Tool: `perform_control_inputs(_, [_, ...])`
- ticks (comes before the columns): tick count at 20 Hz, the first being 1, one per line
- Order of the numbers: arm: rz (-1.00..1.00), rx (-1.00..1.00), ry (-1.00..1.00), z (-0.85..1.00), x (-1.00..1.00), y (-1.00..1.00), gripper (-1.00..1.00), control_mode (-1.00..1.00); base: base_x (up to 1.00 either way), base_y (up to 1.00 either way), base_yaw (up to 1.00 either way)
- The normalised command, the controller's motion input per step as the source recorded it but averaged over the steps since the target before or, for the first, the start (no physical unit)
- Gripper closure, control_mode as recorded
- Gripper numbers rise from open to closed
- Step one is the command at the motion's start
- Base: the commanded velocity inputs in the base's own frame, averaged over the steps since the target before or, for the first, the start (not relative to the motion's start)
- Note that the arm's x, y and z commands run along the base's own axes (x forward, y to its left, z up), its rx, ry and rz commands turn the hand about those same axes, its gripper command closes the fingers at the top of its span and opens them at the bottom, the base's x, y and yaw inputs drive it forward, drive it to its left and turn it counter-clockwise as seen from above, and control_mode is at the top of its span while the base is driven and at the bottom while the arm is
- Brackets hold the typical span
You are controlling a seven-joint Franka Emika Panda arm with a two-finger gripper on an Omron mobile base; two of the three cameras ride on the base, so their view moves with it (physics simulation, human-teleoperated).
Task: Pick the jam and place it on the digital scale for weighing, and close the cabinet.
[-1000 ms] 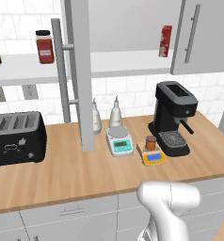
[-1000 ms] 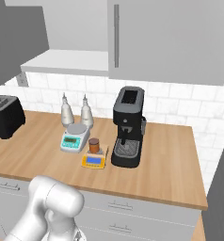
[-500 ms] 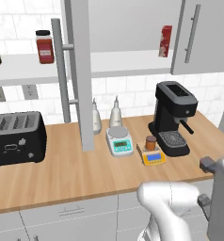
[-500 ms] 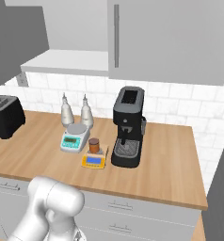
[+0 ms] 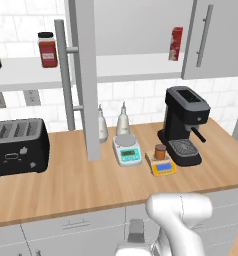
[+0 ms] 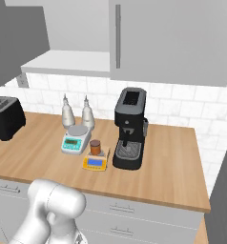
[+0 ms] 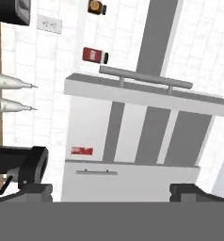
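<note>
step: jam already sits upright on the yellow scale on the table; closing the cabinet is what remains.
jaws: spread, empty.
door: cabinet door ahead of the jaws, swung out edge-on, its bar handle lying crosswise.
next: probably reach the door's face and push.

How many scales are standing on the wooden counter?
2. The white-and-teal scale stands in front of the two bottles. The digital scale, yellow, stands right of it, beside the coffee machine, with the jam on top.
</note>
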Motion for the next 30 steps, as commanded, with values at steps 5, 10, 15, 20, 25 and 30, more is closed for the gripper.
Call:
perform_control_inputs(5, [-0.32, -0.03, -0.11, -0.18, 0.13, 0.93, -1.00, -1.00, 0.00, 0.00, 0.00])
perform_control_inputs(10, [-0.27, -0.04, 0.01, 0.11, 0.18, 0.62, -1.00, -1.00, 0.00, 0.00, 0.00])
perform_control_inputs(15, [-0.07, 0.00, 0.12, 0.16, 0.47, 0.01, -1.00, -1.00, 0.00, 0.00, 0.00])
perform_control_inputs(20, [0.00, -0.04, 0.15, 0.00, 0.73, 0.06, -1.00, -1.00, 0.00, 0.00, 0.00])
perform_control_inputs(25, [-0.04, -0.13, 0.00, -0.01, 0.65, 0.56, -1.00, -1.00, 0.00, 0.00, 0.00])
perform_control_inputs(30, [0.00, -0.04, -0.02, -0.20, 0.97, 0.23, -1.00, -1.00, 0.00, 0.00, 0.00])
